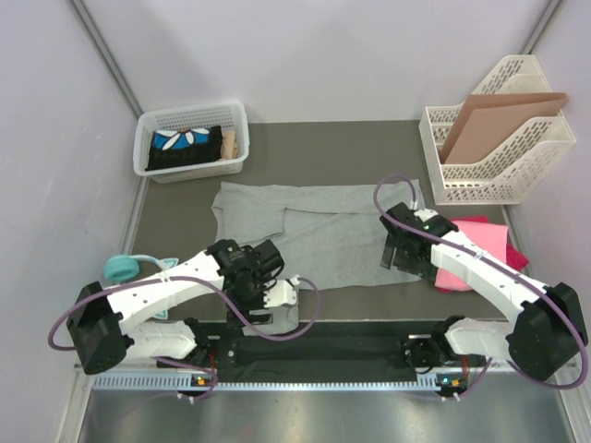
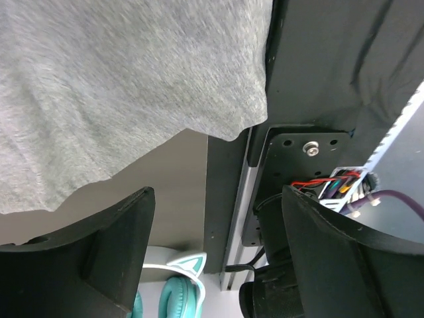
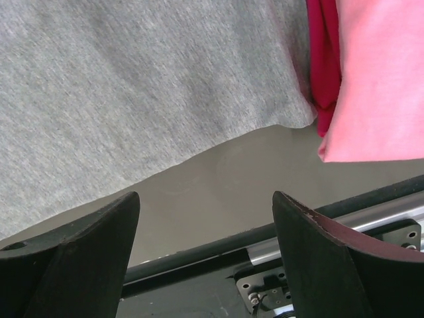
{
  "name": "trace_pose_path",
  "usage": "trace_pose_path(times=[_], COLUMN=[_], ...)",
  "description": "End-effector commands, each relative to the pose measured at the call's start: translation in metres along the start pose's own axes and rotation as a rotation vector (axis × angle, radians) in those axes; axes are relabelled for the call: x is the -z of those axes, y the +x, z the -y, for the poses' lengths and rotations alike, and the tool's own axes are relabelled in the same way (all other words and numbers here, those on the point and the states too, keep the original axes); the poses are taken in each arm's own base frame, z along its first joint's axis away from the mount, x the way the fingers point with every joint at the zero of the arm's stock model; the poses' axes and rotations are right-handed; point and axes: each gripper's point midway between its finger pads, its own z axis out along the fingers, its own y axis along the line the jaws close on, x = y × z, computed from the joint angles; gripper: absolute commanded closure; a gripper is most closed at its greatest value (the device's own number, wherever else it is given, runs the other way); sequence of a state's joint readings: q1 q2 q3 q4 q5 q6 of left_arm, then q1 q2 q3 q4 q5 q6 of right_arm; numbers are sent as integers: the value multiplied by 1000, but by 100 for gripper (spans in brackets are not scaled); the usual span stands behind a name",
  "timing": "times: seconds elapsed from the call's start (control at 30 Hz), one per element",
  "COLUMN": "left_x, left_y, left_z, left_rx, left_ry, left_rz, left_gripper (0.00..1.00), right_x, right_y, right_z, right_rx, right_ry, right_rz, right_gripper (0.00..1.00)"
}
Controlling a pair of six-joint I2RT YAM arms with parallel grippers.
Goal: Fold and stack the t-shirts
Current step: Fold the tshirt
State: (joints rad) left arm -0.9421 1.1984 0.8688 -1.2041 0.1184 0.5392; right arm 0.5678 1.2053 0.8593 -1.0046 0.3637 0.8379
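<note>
The plain heather grey cloth t-shirt [image 1: 319, 231] lies partly folded in the middle of the dark table mat [image 1: 369, 148]; the left gripper [image 1: 280, 293] hovers at the shirt's near left corner, its jaws wide apart with nothing between them; the right gripper [image 1: 399, 251] hangs over the near right edge, its jaws likewise spread and empty; just beside that edge a bright pink cloth t-shirt [image 3: 384, 79] rests on a magenta cloth t-shirt [image 3: 323, 59]; teal plastic headphones [image 1: 120, 268] lie at the left; a white slotted plastic basket [image 1: 189, 120] stands far left; a flat brown cardboard sheet [image 1: 494, 115] leans in a white plastic file rack [image 1: 480, 185] far right.
</note>
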Motion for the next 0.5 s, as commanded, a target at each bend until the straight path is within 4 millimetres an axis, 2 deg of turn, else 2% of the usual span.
trace_pose_path(times=[0.0, 0.2, 0.27, 0.4, 0.47], left_x=[-11, -23, -28, -37, -41], left_y=[12, 8, 4, -17, -25], left_z=[-1, -15, -13, -18, -15], left_rx=[-26, -94, -107, -161, -169], left_ry=[-46, -125, -132, -193, -166], left_rz=[-60, -96, -102, -61, -53], left_gripper=[19, 22, 23, 24, 24], right_x=[5, 8, 8, 6, 5], right_y=[-1, 0, 1, 4, 4], right_z=[2, 6, 6, 6, 5], right_rx=[-33, -40, -41, -46, -47], right_ry=[-1, -2, -2, -3, -4], right_rz=[23, 31, 29, 24, 23], right_gripper=[19, 19, 19, 19, 19])
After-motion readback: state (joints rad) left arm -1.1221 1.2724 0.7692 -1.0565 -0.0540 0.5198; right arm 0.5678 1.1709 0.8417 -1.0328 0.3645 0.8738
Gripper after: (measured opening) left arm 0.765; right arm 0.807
